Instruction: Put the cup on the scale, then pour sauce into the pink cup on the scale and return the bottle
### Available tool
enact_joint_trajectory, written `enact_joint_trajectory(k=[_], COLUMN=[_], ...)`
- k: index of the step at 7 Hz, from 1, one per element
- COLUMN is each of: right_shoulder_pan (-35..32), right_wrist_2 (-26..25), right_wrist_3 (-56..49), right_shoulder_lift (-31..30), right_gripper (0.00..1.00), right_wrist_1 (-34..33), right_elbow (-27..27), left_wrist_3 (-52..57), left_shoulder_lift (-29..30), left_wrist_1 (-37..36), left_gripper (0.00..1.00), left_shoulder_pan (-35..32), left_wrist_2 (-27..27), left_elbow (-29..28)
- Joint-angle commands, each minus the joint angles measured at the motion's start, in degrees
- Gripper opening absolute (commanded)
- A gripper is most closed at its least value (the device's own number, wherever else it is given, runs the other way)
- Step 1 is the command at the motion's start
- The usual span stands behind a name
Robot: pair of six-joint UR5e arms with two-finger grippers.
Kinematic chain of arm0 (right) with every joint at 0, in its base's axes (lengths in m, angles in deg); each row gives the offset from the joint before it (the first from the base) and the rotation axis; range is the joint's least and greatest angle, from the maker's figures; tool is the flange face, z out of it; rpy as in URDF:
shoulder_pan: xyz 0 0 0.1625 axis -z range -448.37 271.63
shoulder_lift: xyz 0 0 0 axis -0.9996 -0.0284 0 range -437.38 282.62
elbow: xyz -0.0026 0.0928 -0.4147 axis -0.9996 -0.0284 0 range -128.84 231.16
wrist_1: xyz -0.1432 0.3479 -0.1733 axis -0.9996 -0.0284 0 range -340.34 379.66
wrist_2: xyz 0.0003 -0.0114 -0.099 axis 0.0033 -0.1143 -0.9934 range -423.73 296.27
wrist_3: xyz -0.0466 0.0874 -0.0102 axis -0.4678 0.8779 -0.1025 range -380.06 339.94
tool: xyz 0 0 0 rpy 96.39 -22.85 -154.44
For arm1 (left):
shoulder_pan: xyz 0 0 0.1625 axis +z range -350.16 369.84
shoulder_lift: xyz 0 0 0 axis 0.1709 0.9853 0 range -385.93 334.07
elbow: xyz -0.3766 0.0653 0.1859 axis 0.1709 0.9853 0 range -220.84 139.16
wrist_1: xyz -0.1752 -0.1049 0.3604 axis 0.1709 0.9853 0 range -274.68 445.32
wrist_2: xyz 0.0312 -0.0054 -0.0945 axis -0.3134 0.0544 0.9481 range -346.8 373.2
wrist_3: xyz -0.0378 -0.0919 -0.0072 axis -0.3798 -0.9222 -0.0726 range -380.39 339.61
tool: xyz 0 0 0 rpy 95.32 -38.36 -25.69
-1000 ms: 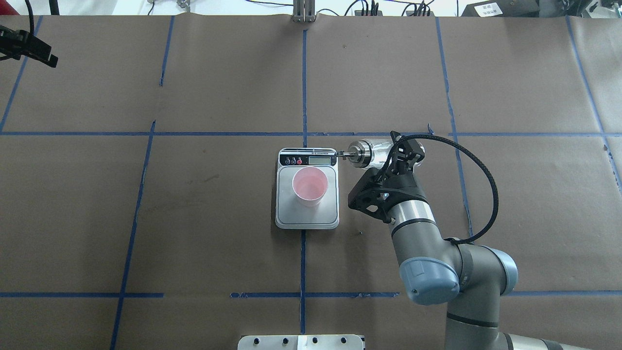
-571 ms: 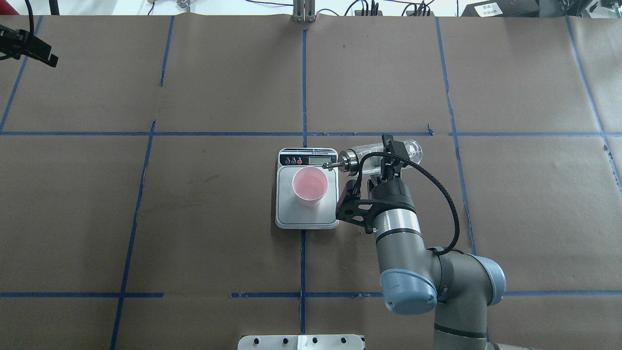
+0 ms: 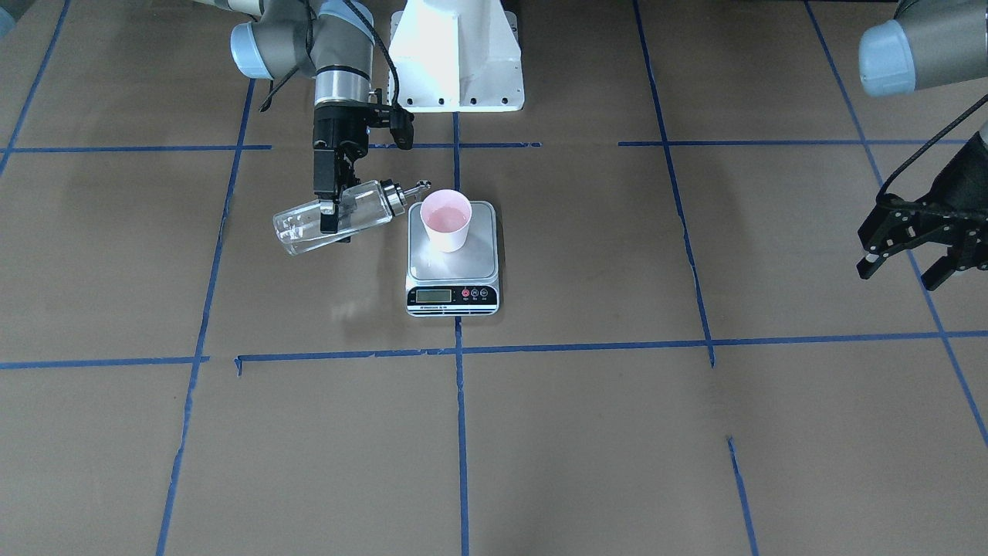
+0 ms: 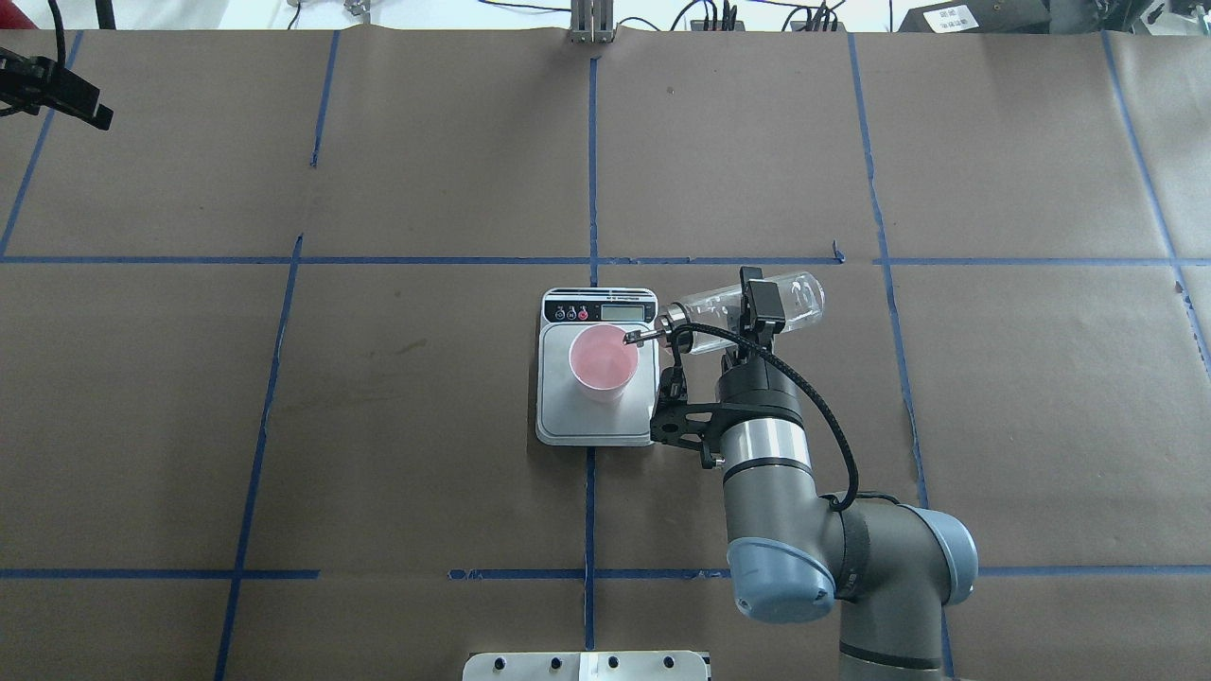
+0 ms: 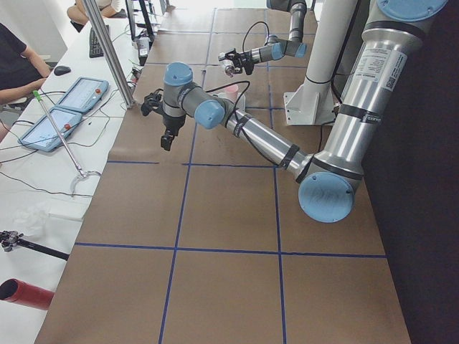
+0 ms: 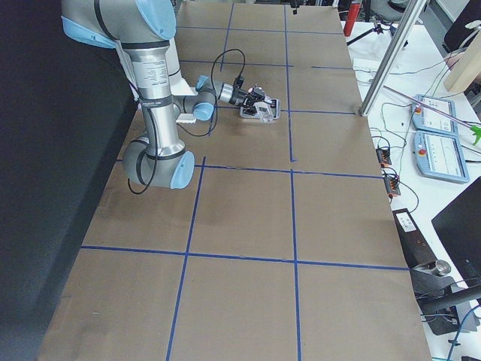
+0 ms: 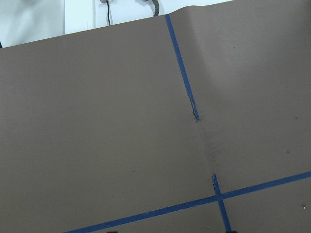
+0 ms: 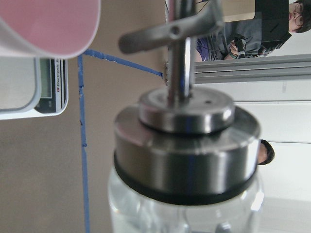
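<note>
Overhead exterior: we judged the glass bottle (image 4: 711,305) slick and fragile, best held mid-body, where our right gripper (image 4: 757,308) sat clamped, tilted toward the cup (image 4: 603,363).

The bottle (image 3: 297,230) is clear, glossy glass with bright reflections along its wall. Its cap (image 8: 187,145) is polished, mirror-smooth metal edged below by a matt black ring (image 8: 187,194), and the spout (image 8: 170,31) is the same shiny metal. The cup (image 3: 446,220) looks like matt pink paper. The scale (image 3: 482,232) has a brushed silver plate, a smooth white plastic body and a glossy black front strip (image 3: 451,294). Matt brown paper (image 4: 426,454) covers the table, crossed by blue tape (image 4: 592,161). The right arm (image 4: 762,445) is satin grey metal with a pale blue plastic joint cap (image 4: 781,579).
</note>
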Motion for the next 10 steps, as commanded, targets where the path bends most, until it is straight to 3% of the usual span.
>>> enact_joint_trajectory(k=[1,5,10], right_shoulder_pan=[0.0,-0.1,-0.3], right_wrist_2=[-1.0,-3.2,-5.8], right_wrist_3=[-0.2,-3.2,-11.4], right_shoulder_lift=[2.2,2.1,2.5], right_gripper=[0.0,0.0,0.0], right_wrist_1=[-3.8,-7.8,-8.3], right_elbow=[-0.1,-0.6,-0.5], left_wrist_3=[0.2,0.5,8.7], left_shoulder_lift=[-0.8,-0.8,-2.9], left_wrist_1=[0.2,0.2,0.1], left_gripper=[0.79,0.79,0.79], left_shoulder_pan=[-0.1,-0.6,-3.5], left_wrist_2=[0.0,0.0,0.0], left_elbow=[0.4,0.5,0.3])
